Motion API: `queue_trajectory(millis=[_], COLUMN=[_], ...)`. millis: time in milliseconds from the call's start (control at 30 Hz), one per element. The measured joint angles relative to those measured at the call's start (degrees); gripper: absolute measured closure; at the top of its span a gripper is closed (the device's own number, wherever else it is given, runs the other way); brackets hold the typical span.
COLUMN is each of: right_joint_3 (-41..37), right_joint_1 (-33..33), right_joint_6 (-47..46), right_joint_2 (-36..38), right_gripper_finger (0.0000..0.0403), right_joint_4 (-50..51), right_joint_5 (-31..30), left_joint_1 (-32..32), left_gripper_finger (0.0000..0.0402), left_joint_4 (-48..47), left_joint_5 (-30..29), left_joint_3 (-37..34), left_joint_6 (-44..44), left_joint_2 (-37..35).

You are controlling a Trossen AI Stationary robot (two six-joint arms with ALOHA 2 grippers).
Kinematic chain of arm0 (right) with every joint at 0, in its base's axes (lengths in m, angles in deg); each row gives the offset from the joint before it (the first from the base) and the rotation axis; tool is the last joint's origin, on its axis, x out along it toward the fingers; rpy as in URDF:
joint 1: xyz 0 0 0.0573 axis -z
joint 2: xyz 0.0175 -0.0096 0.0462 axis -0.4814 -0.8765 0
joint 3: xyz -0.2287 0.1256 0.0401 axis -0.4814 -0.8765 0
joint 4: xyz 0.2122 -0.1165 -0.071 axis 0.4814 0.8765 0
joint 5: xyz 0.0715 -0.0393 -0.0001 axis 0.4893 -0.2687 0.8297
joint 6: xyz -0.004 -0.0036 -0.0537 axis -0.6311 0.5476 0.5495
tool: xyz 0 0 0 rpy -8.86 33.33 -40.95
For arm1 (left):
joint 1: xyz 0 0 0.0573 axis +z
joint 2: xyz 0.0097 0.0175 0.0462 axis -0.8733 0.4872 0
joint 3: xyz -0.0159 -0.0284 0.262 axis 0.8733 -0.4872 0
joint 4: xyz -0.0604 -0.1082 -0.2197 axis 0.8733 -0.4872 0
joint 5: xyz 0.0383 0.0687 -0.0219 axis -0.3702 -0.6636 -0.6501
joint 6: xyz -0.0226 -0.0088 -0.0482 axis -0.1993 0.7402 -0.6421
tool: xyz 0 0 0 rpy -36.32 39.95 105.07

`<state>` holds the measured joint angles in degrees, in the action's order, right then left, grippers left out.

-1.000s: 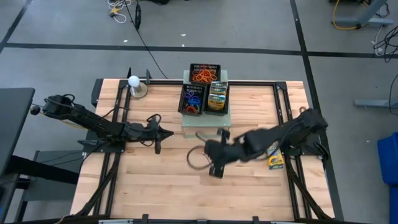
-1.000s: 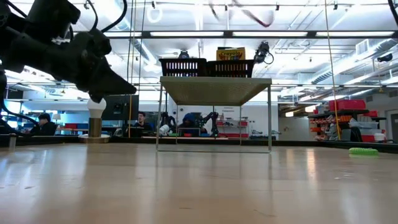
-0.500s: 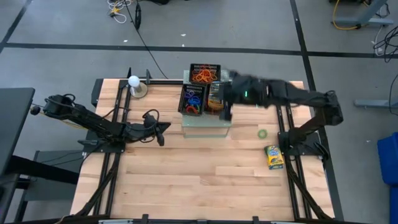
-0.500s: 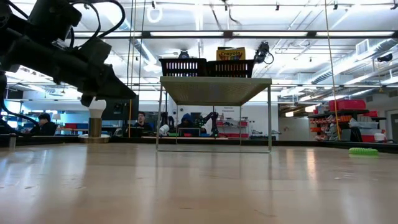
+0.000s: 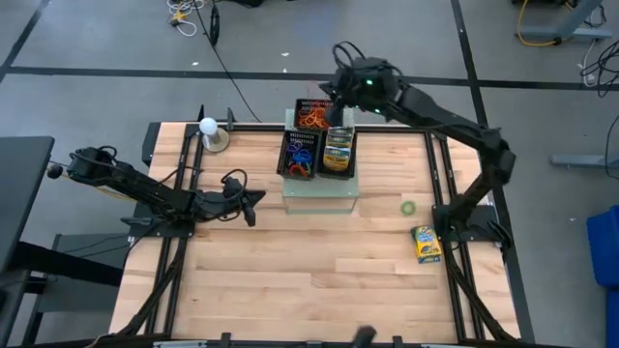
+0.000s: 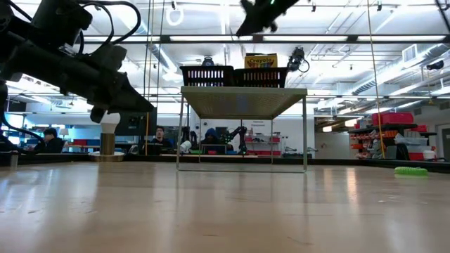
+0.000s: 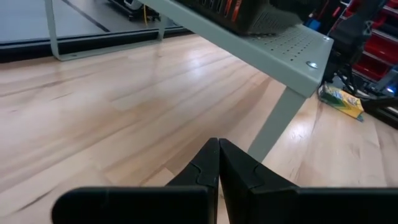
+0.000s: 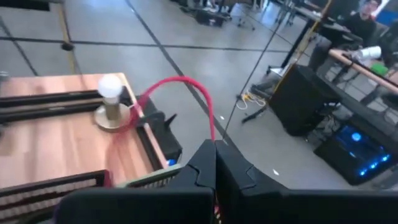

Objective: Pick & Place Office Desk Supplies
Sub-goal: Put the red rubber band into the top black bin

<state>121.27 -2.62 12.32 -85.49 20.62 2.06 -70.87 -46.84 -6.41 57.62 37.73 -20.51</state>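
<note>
Wood-plank table (image 5: 290, 280) in a bright open lab: my right gripper (image 8: 216, 145) hangs high over the rear edge of the table, just behind the pale-green stand (image 5: 321, 193) that carries three black mesh trays (image 5: 290, 145). My fingers are pressed together on one strand of a red band (image 8: 180, 79), and nothing else is in them.

The band looks featherweight, soft and stretchy. It droops under its own weight, so a pinch on a single strand, as here, should be enough. Rubber clings, so I judge it more likely to stick to a pad on release than to slip out early.

From my fingertips the band arcs up and away toward the table's left rear corner, where a white ball on a post (image 8: 111, 93) stands. Its long axis runs along that line. Whether I am seeing the loop edge-on I cannot tell.

A crayon box (image 5: 427, 244) lies on the table near my right arm's base, its long axis running roughly front to back. It looks like stiff, light card, best taken across its narrow width. A green loop (image 5: 408, 207) lies flat just behind it. A second box (image 5: 338, 150) lies in a tray, lengthwise front to back.

My left gripper (image 7: 219, 148) waits low over the table's left half, fingers shut on nothing.
</note>
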Motion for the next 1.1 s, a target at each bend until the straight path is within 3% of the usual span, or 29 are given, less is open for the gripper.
queue_trajectory(millis=[433, 800, 1100], right_joint_3=[0.0, 0.0, 0.0], right_joint_1=[3.8, 2.5, 2.3], right_joint_6=[-0.5, -3.5, -6.0], right_joint_2=[-13.9, -14.9, -13.5], right_gripper_finger=[0.0403, 0.0395, 0.0317], right_joint_4=[-0.7, 6.7, 5.6], right_joint_5=[0.4, -5.7, -8.6], left_joint_1=[0.0, 0.0, 0.0], left_gripper_finger=[0.0390, 0.0390, 0.0390], left_joint_4=[-0.1, -0.4, -0.4], left_joint_5=[4.9, 4.9, 4.9], left_joint_3=[0.0, 0.0, 0.0], left_joint_6=[0.7, 0.9, 2.1], left_joint_2=[0.0, 0.0, 0.0])
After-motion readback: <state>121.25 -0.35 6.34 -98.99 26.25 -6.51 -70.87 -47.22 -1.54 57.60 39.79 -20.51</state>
